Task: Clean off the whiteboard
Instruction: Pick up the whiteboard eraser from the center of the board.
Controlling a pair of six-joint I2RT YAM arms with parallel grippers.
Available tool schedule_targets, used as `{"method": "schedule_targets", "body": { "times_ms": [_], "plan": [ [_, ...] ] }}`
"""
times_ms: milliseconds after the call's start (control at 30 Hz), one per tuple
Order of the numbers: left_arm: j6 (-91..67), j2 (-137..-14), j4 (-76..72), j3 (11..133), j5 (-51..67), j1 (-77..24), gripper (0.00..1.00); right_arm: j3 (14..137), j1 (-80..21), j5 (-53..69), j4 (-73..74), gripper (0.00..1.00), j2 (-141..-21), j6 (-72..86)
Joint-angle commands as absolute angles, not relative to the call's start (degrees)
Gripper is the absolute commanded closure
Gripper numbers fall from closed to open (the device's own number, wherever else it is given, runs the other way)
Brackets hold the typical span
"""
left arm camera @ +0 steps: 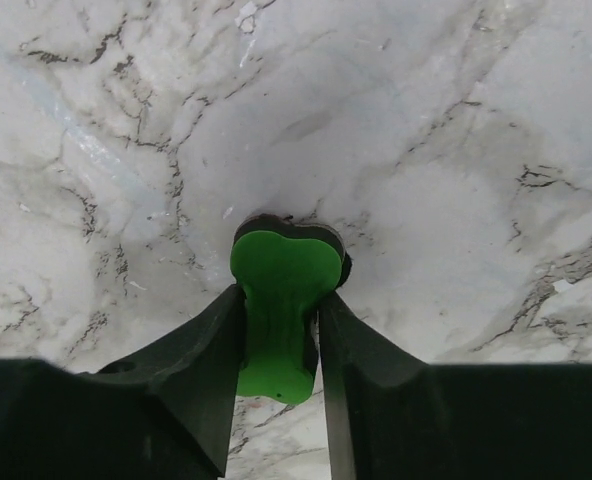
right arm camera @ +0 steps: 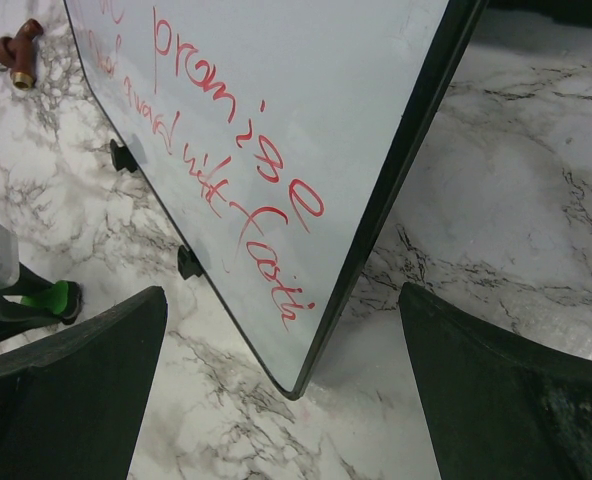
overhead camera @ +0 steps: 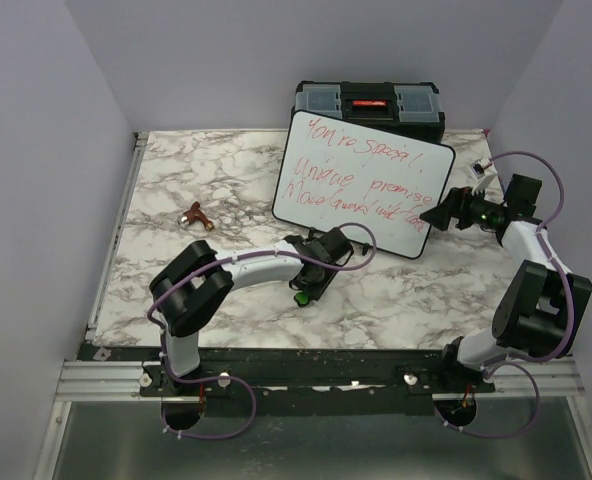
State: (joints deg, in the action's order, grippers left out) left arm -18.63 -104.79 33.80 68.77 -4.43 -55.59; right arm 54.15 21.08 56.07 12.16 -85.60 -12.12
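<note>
- L gripper point(left arm camera: 279, 300): low over the marble table point(overhead camera: 176, 180), near-centre. Fingers pressed in on the green grip of an eraser point(left arm camera: 281, 265). Black pad edge shows under the green, on the tabletop.
- Step, my read: get the eraser up & across to the board. Hold looks near one end of the handle, so lift slow & keep the pad flat, else it may twist once it rubs.
- R gripper point(right arm camera: 281, 292): jaws spread wide, nothing held, straddling the lower R corner of the whiteboard point(overhead camera: 361, 175). Prob. there to steady it. Best to close on the frame edge before wiping, since the board could slide or tip.
- Whiteboard: far-centre of table, beyond L gripper, tilted on small black feet, top edge by the black toolbox point(overhead camera: 368, 103) behind. Can't tell if they touch.
- Writing, red marker, 3 lines: top approx. "You're Special!", then "Unique promise" ("promise" clear in R wrist view). Last line seems to end "with faith"; rest unclear.
- Toolbox: red latch, no readable label.
</note>
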Motion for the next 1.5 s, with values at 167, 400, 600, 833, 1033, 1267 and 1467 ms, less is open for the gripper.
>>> {"method": "schedule_targets", "body": {
  "times_ms": [167, 400, 600, 833, 1033, 1267, 1467],
  "plan": [
    [-24.3, -103.4, 32.3, 67.5, -7.1, -55.1, 0.49, 54.8, 21.4, 58.2, 13.7, 0.0, -85.0, -13.1],
    [-22.4, -101.5, 30.9, 65.7, -1.3, -53.8, 0.49, 54.7, 21.5, 58.6, 13.7, 0.0, -84.9, -13.1],
    [-20.9, -101.8, 33.7, 66.9, -1.1, -53.3, 0.53, 54.6, 21.7, 58.7, 13.7, 0.0, -84.8, -13.0],
    [-20.0, -103.3, 35.7, 68.0, -1.4, -53.3, 0.59, 54.6, 21.8, 58.7, 13.7, 0.0, -84.8, -13.0],
    [-20.5, -102.9, 33.9, 67.4, -1.1, -53.3, 0.69, 54.6, 21.9, 58.9, 13.7, 0.0, -85.0, -13.0],
    [-20.3, -102.9, 31.9, 67.5, -0.1, -52.9, 0.66, 54.6, 21.9, 58.9, 13.8, 0.0, -84.9, -13.0],
    [-20.8, -102.9, 31.2, 66.9, -0.1, -52.8, 0.62, 54.6, 21.9, 59.0, 13.9, 0.0, -84.9, -13.1]
  ]
}}
